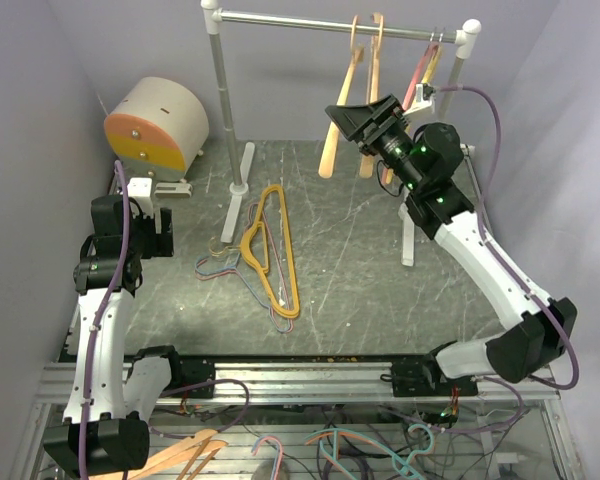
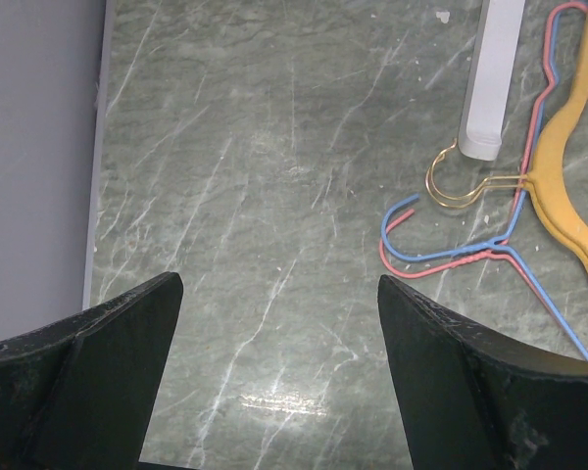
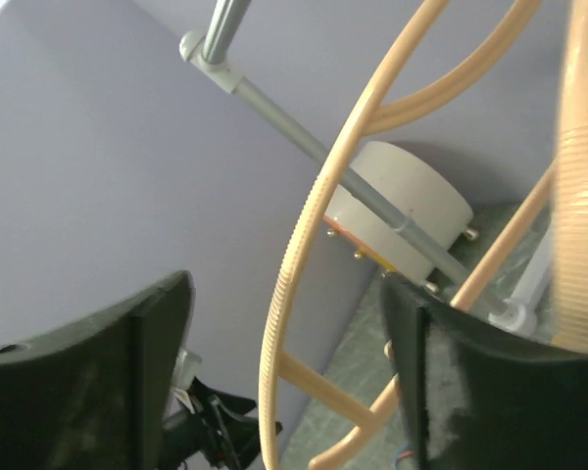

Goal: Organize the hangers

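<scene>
Desk (image 2: 274,196): dark marbled stone-look top, smooth, slight gloss with light glare. Rail bar (image 1: 330,20): bare grey metal, dull sheen. Corner joints (image 1: 211,8): white plastic. Peach hanger (image 3: 304,245): plastic, finely ribbed rim. Yellow hanger (image 2: 559,186): smooth plastic, with a shiny gold metal hook (image 2: 451,191). Blue wire hanger (image 2: 539,284) and pink wire hanger (image 2: 441,262): thin coated wire, smooth. Left gripper (image 2: 274,289): matt black plastic, faintly scuffed.
</scene>
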You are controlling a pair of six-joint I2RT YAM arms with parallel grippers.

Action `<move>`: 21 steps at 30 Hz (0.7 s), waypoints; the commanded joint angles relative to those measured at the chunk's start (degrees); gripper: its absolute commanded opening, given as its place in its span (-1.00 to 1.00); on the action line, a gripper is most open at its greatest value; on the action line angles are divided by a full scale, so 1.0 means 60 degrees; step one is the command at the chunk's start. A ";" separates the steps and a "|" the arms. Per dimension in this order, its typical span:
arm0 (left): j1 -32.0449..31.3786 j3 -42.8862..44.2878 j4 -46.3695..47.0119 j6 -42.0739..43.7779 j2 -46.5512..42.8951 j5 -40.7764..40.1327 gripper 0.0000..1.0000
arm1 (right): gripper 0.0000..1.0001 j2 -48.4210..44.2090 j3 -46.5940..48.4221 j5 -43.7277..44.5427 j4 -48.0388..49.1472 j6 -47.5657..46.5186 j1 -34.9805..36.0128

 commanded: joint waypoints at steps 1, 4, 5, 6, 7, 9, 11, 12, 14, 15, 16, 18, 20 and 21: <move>-0.0030 0.0015 0.0237 0.0050 -0.0177 0.0076 0.87 | 0.85 -0.0602 -0.0140 0.0328 -0.0329 -0.0801 -0.0006; -0.0033 0.0006 0.0237 0.0050 -0.0192 0.0089 0.87 | 1.00 -0.0953 -0.0181 0.0740 -0.0867 -0.1444 0.0080; -0.0033 0.0007 0.0223 0.0061 -0.0205 0.0119 0.86 | 1.00 -0.1135 -0.0229 0.0794 -0.0960 -0.1624 0.0101; -0.0026 0.0006 0.0223 0.0064 -0.0203 0.0132 0.87 | 1.00 -0.1242 -0.0242 0.0832 -0.1056 -0.1798 0.0105; -0.0021 0.0007 0.0223 0.0065 -0.0194 0.0132 0.87 | 1.00 -0.1323 -0.0217 0.0811 -0.1183 -0.1992 0.0104; -0.0012 0.0002 0.0237 0.0065 -0.0181 0.0153 0.87 | 1.00 -0.1458 -0.0116 0.0676 -0.1397 -0.2384 0.0120; -0.0018 0.0003 0.0237 0.0065 -0.0171 0.0183 0.87 | 1.00 -0.1594 0.0050 0.0418 -0.1501 -0.2741 0.0174; -0.0005 -0.0004 0.0237 0.0072 -0.0164 0.0190 0.87 | 1.00 -0.1632 0.0206 0.0361 -0.1603 -0.3009 0.0265; -0.0003 0.0000 0.0237 0.0072 -0.0154 0.0205 0.87 | 1.00 -0.1610 0.0636 0.0455 -0.1784 -0.3517 0.0722; 0.0017 -0.0008 0.0248 0.0035 -0.0149 0.0180 0.86 | 1.00 -0.1517 0.0898 0.0642 -0.1907 -0.3861 0.0948; 0.0034 0.0002 0.0264 0.0002 -0.0149 0.0164 0.86 | 1.00 -0.1313 0.1239 0.0923 -0.2024 -0.4195 0.1231; 0.0045 -0.0009 0.0281 -0.0044 -0.0136 0.0176 0.86 | 1.00 -0.0573 0.2467 0.1628 -0.2834 -0.4863 0.1788; 0.0066 -0.0021 0.0281 -0.0052 -0.0162 0.0231 0.86 | 1.00 0.0388 0.3774 0.2257 -0.3542 -0.5457 0.2383; 0.0086 -0.0036 0.0285 -0.0058 -0.0163 0.0236 0.87 | 1.00 0.0824 0.4250 0.2729 -0.3649 -0.5753 0.2741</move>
